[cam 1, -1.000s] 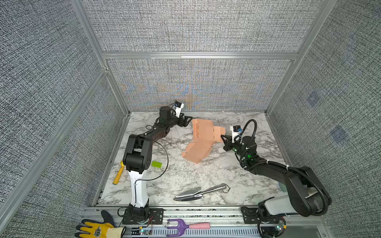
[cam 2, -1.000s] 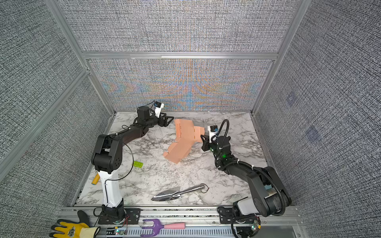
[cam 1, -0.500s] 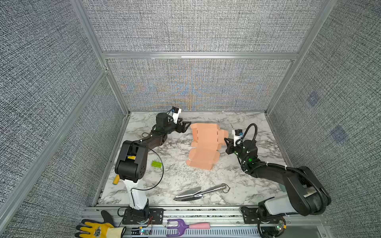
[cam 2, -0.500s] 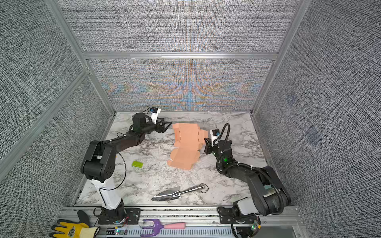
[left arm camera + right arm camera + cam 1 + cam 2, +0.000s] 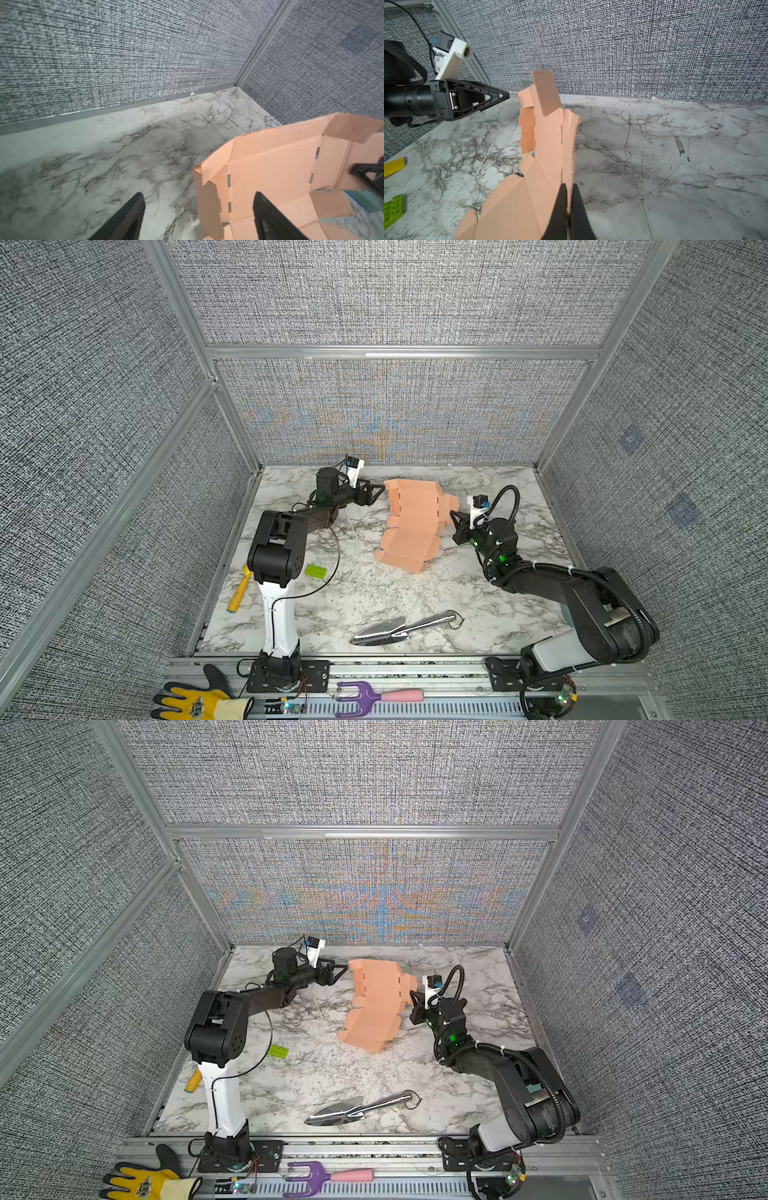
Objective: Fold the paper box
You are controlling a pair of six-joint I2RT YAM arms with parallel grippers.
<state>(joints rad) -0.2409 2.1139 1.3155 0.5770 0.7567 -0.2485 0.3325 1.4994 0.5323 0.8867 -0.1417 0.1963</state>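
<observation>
The paper box (image 5: 411,522) (image 5: 376,1002) is a salmon-pink creased sheet, partly folded, over the back middle of the marble table. Its rear panels stand up and its front flaps hang above the table. My right gripper (image 5: 453,516) (image 5: 569,187) is shut on the box's right edge panel (image 5: 568,145), pinched thin between the fingers. My left gripper (image 5: 380,489) (image 5: 198,195) is open, level with the box's rear left edge (image 5: 209,187), which lies just ahead of its spread fingers. Whether they touch is unclear.
A small green brick (image 5: 316,571) (image 5: 392,209) and a yellow-handled tool (image 5: 239,589) lie at the left by the left arm's base. A silver trowel (image 5: 399,628) lies near the front edge. The back wall (image 5: 124,62) stands close behind the box.
The box has been turned and its rear panels stand higher than half a second ago. My left arm swung back and then returned to the box's rear left edge. The right gripper stayed shut on it.
</observation>
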